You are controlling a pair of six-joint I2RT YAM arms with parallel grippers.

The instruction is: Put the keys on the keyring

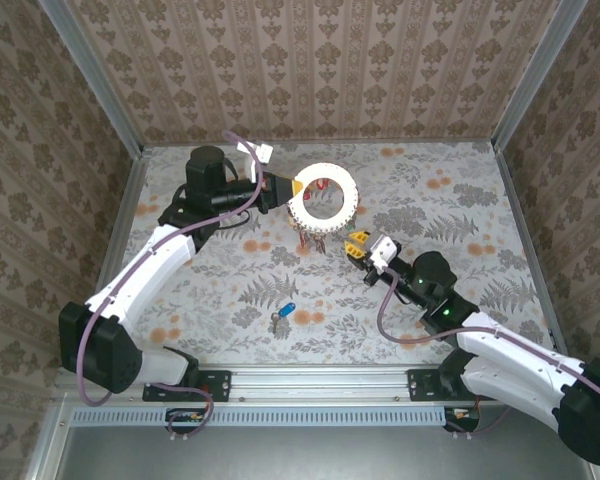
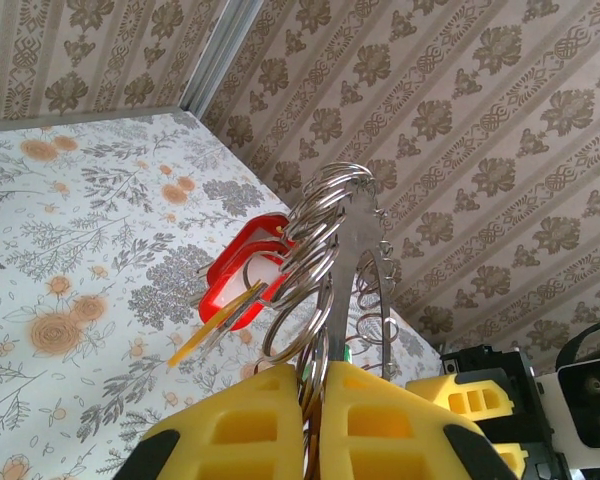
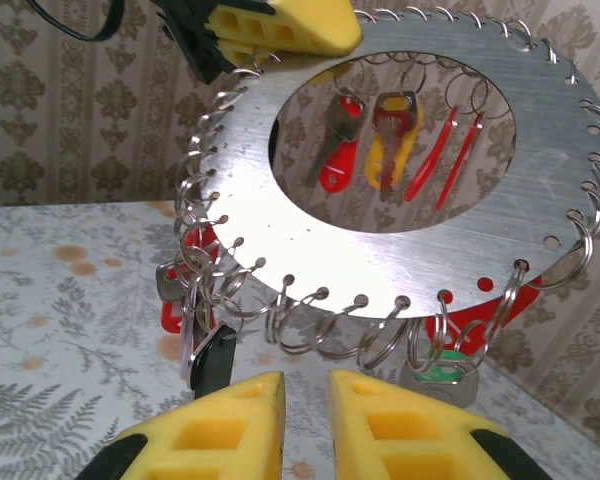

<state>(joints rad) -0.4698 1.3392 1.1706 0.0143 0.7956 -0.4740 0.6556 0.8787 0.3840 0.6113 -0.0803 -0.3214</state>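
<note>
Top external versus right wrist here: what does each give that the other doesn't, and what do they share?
Top external: a blue-headed key lying loose on the table, apart from both grippers. Right wrist: holes along the rim of the keyring, split rings threaded through them, red and yellow key heads seen through its centre. Shared: the keyring clamped at its edge by the left gripper, the right gripper close by.

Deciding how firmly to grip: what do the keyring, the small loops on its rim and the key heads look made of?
Keyring: flat metal plate, likely aluminium or steel; brushed grain and dull sheen show.
Small loops: shiny steel-like wire, coiled, with bright glints.
Key heads: probably plastic, in solid glossy red and yellow over silvery metal blades.
</note>
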